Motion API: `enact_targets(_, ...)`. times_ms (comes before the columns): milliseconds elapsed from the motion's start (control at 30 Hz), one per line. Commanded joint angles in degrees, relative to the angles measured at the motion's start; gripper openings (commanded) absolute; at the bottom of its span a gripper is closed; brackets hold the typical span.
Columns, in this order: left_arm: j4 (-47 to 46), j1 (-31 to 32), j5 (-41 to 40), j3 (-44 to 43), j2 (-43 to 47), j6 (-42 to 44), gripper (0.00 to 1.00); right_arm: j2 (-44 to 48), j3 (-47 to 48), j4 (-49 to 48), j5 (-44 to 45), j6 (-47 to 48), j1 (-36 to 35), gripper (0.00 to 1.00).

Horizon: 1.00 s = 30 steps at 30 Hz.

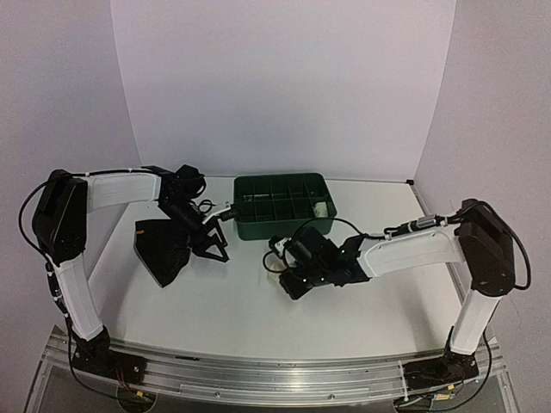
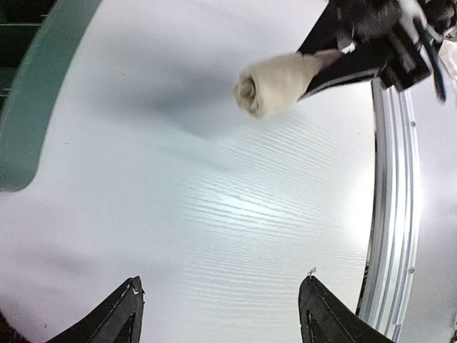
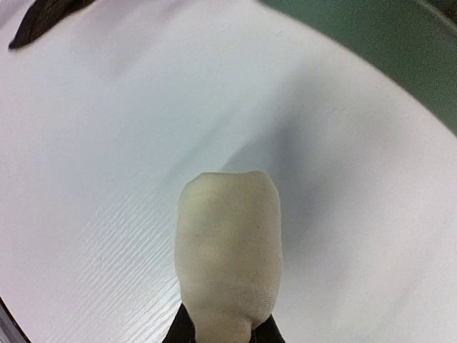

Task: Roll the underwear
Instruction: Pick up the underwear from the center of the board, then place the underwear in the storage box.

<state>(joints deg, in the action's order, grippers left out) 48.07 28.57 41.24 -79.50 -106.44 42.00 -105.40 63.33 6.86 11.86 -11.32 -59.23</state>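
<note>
A rolled cream underwear [image 3: 227, 243] is pinched at its near end by my right gripper [image 3: 223, 334], which holds it above the white table. The roll also shows in the left wrist view [image 2: 275, 82], sticking out of the right gripper [image 2: 343, 50]. In the top view the right gripper [image 1: 291, 286] hangs in front of the green bin [image 1: 275, 228]. A black underwear [image 1: 159, 245] lies spread flat at the left. My left gripper [image 1: 215, 247] is open and empty just right of it, its fingers [image 2: 118, 318] spread wide over bare table.
The green divided bin holds a cream roll [image 1: 320, 209] in its right compartment. Its wall shows at the left of the left wrist view [image 2: 28, 93] and top right of the right wrist view [image 3: 385, 43]. A metal rail [image 2: 389, 214] runs along the table's near edge.
</note>
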Motion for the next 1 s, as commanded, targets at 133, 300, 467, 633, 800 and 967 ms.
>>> enact_targets(133,-4.0,-0.4,-8.8,4.3,11.6,-10.8,0.88,3.7,14.3,4.1,6.2,-7.1,11.0,0.0)
enact_targets(300,-6.7,-0.4,-10.8,7.7,15.6,-15.2,0.91,-4.7,26.7,6.8,10.9,-2.2,15.7,0.0)
enact_targets(467,-9.3,-0.4,-11.2,12.1,18.0,-19.1,0.92,-13.0,35.4,7.6,12.8,-0.5,18.8,0.0)
enact_targets(633,-11.0,-0.4,-10.9,15.3,19.5,-20.5,0.92,-19.2,40.7,8.3,12.3,1.3,20.4,0.0)
enact_targets(800,-11.8,-0.4,-10.7,16.5,19.6,-20.3,0.92,-24.3,44.7,10.6,9.9,2.4,20.9,0.0)
enact_targets(967,-12.3,-0.4,-10.4,17.2,19.7,-20.3,0.92,-27.2,45.3,14.6,7.7,-3.0,21.5,0.0)
